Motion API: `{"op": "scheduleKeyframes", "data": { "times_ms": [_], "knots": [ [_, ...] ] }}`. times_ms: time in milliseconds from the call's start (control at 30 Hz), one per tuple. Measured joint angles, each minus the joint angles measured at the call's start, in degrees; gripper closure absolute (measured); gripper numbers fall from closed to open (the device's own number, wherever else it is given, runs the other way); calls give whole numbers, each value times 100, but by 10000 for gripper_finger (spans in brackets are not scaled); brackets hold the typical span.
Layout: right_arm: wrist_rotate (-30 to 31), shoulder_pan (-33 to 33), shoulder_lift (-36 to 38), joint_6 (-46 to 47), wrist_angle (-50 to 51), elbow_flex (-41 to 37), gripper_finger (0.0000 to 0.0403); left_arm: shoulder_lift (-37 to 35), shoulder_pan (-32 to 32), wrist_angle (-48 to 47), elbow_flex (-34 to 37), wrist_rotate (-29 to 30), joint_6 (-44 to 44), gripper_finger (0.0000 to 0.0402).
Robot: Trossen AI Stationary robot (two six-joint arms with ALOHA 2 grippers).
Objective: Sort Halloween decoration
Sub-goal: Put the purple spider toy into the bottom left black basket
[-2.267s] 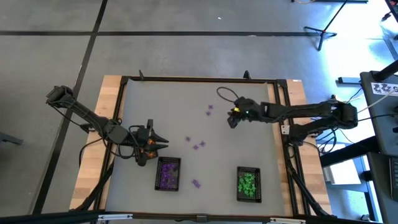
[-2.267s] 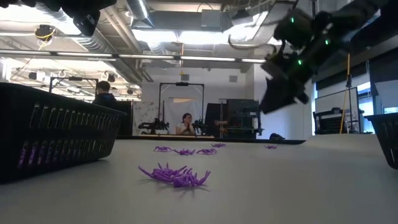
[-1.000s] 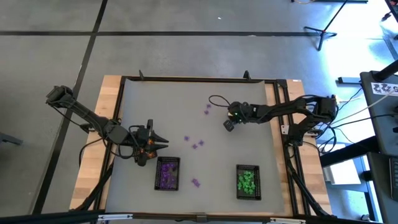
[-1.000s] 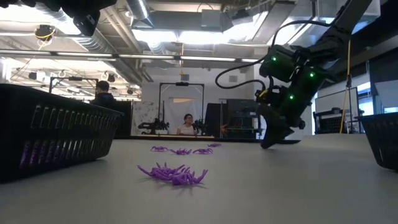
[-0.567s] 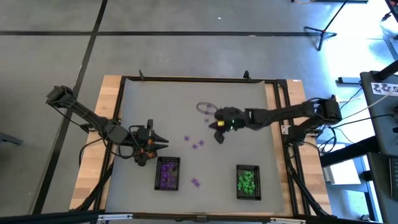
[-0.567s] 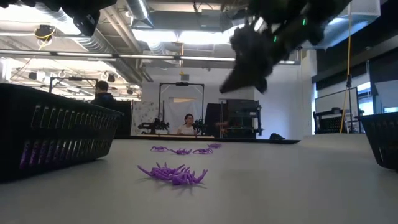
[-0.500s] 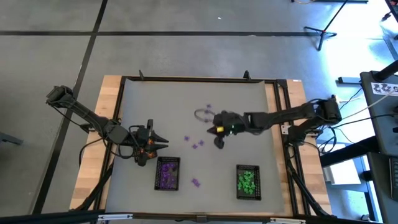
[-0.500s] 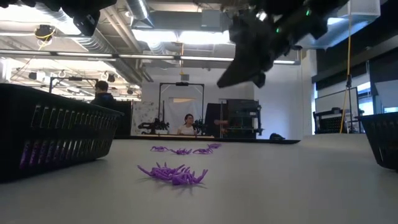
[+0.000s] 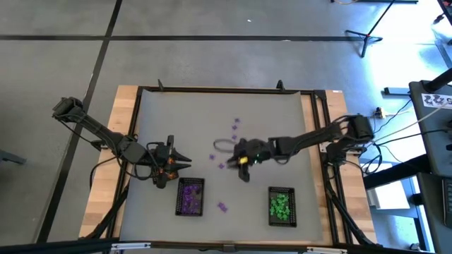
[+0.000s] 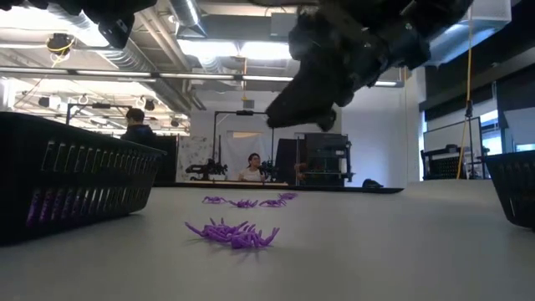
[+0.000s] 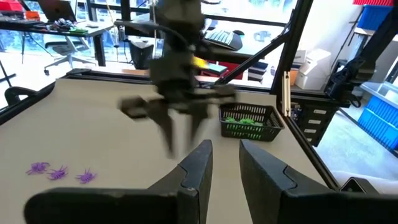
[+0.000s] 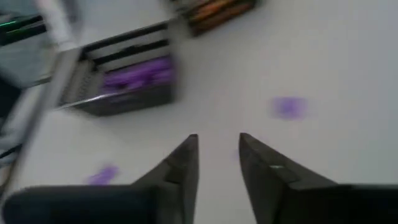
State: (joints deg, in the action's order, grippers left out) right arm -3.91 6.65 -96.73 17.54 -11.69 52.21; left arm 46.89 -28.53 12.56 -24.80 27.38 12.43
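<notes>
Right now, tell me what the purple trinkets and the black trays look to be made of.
Purple trinkets: probably moulded plastic, thin stiff legs, uniform bright colour, slight sheen. Black trays: mesh walls with see-through slots, matte black; probably wire or plastic mesh, the look cannot settle which.

Grey floor (image 9: 212, 42), bright ceiling lights (image 10: 226, 50)

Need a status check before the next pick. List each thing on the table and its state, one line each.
Right tool: open, empty, above the table's middle.
Left tool: fingers apart, empty, waiting beside the purple tray.
Left tray: holds purple trinkets.
Right tray: holds green trinkets.
Loose purple trinkets: scattered on the table, unsorted.
</notes>
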Motion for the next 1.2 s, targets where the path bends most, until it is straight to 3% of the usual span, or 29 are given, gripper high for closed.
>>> {"op": "scheduleKeyframes", "data": {
  "times_ms": [133, 300, 600, 1033, 1200],
  "knots": [
    [-366, 476, -559, -212, -613, 114, 248, 2, 0, -14, 0, -1, 0, 327],
    [8, 1147, -1125, -1045, -182, 856, 229, 0, 0, -5, -1, -1, 0, 327],
    [694, 1709, -2069, -1284, 1315, 2246, 228, 2, 1, 2, -1, 1, 0, 327],
    [539, 1701, -2546, -684, 1520, 2339, 229, 0, 2, -22, -2, 0, 0, 327],
    [1030, 1712, -2527, -630, 1849, 2347, 271, 0, 0, -7, -2, -1, 0, 327]
  ]
}}
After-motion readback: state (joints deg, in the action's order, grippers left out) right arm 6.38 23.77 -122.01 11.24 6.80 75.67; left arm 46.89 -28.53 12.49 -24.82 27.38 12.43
